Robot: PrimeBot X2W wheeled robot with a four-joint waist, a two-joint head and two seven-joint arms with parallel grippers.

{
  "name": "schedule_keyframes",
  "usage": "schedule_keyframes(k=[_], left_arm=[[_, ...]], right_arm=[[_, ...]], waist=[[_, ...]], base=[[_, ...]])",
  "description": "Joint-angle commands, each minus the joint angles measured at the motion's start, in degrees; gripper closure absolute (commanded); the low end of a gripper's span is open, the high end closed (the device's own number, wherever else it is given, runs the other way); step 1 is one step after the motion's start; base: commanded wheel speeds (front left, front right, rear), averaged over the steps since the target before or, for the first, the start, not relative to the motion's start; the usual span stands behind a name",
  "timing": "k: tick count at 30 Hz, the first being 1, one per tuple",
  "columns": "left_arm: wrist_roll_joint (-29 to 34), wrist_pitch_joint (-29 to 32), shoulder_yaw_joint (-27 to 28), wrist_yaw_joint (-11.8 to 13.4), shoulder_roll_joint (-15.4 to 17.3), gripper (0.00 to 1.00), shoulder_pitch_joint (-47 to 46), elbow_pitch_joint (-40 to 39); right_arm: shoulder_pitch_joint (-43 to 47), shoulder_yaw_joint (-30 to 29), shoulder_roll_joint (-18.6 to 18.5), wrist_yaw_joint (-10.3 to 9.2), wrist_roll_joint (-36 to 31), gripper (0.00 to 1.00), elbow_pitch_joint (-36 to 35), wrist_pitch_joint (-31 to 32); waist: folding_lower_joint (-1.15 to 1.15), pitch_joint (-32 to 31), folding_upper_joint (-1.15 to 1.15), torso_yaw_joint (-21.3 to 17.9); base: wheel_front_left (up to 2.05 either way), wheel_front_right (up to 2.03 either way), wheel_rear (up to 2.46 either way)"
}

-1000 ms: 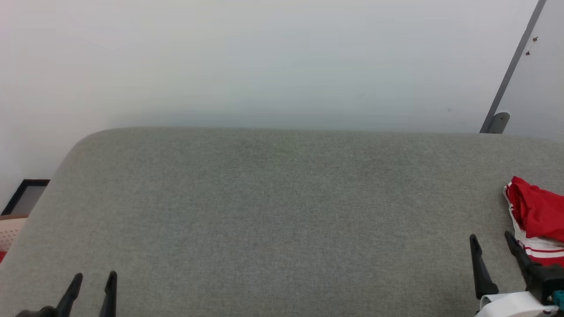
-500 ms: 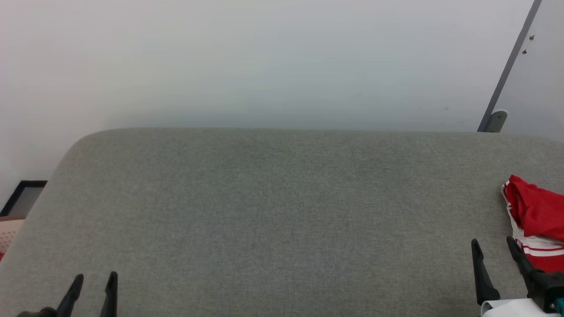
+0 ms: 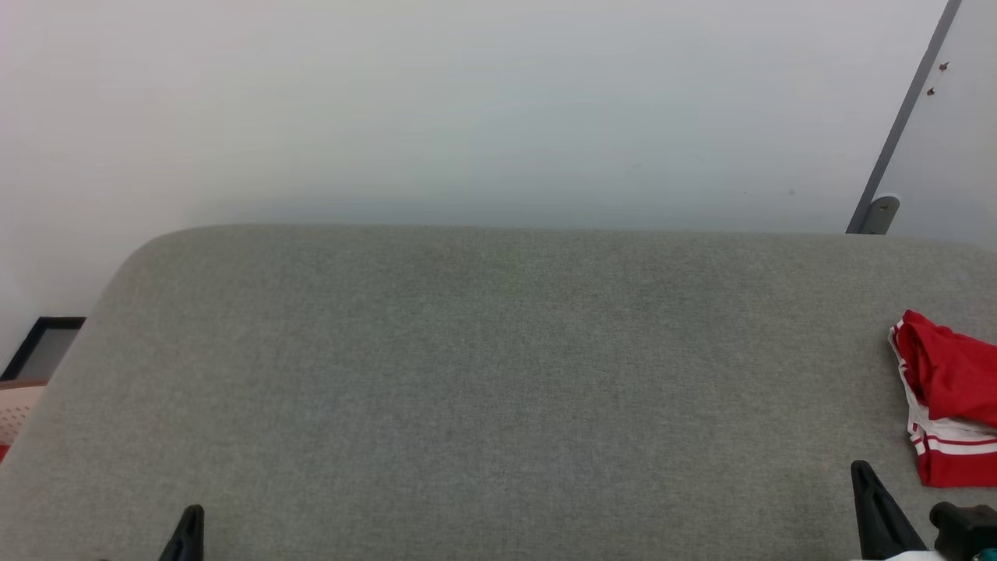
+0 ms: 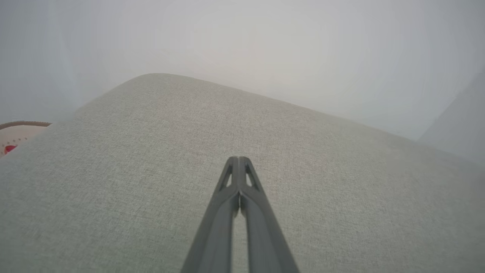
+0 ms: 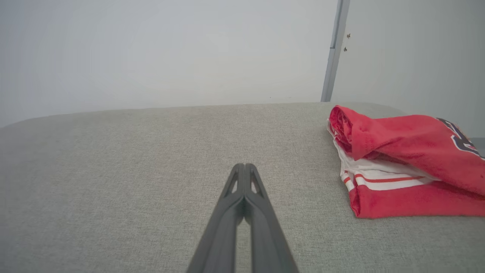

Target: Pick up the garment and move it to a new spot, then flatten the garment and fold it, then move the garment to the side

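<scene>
The garment, a folded red-and-white bundle, lies at the right edge of the grey upholstered surface. The right gripper, fingers pressed together, hovers beside it without contact. The left gripper, likewise closed and empty, hovers well apart.

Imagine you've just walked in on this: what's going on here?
A two-armed robot is working with a red garment on a grey padded surface. The garment lies folded at the surface's right side, and nothing is holding it. The right gripper is shut on nothing, beside the garment and apart from it. The left gripper is also shut, over bare fabric. The fold and the move aside look done.
</scene>
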Motion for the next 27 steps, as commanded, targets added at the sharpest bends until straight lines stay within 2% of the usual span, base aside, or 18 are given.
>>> schedule_keyframes(k=[1, 27], left_arm=[[-2.4, 0.5, 0.7, 0.0, 0.3, 1.00, -1.8, -0.8], [-21.7, 6.7, 1.8, -0.1, -4.8, 1.00, -6.4, -0.5]], right_arm=[[-1.8, -0.4, -0.1, -0.01, 3.2, 1.00, -1.0, 0.6], [-3.6, -0.6, 1.3, -0.02, 29.5, 1.00, -2.6, 6.4]], waist=[[0.00, 0.1, 0.00, 0.0], [0.00, 1.2, 0.00, -0.1]], base=[[0.00, 0.00, 0.00], [0.00, 0.00, 0.00]])
